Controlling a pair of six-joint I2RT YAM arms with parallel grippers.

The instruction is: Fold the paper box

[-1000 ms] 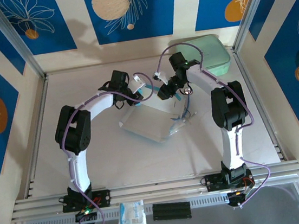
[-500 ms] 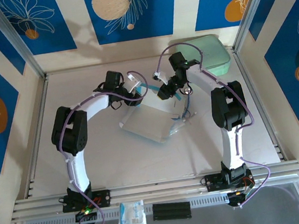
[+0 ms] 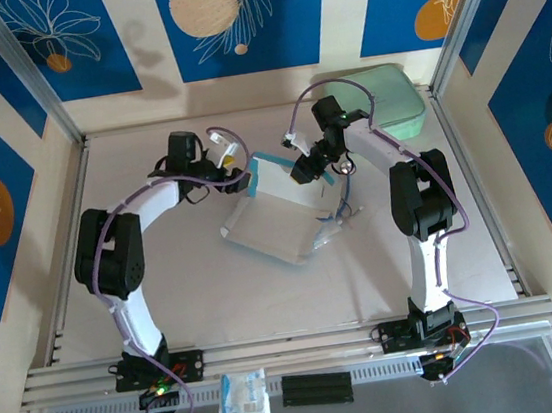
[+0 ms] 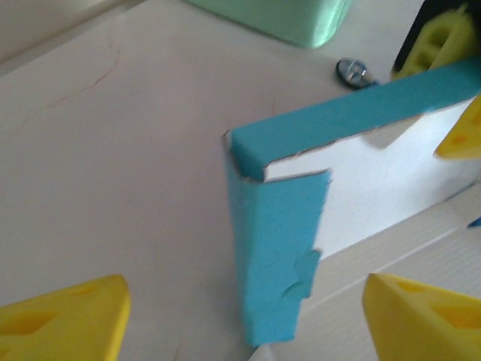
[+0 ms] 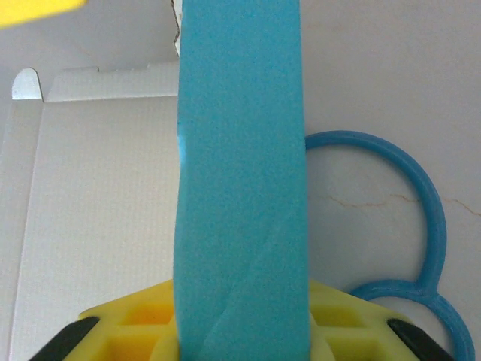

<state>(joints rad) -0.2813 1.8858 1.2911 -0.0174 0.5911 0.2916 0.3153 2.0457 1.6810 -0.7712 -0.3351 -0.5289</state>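
While the right end effector (image 3: 309, 167) pinches the raised blue wall of the paper box (image 3: 275, 217), the corner flap beside it stands unheld.
The box sits at desk centre, its white base flat and the wall upright along its 12 o'clock edge. The left end effector (image 3: 235, 171), jaws spread wide and empty, hovers at the box's 10 o'clock corner. Unsupported, the flap may spring outward. A clumsy approach could knock the corner, and the thin card might crease or slip from the pinch.
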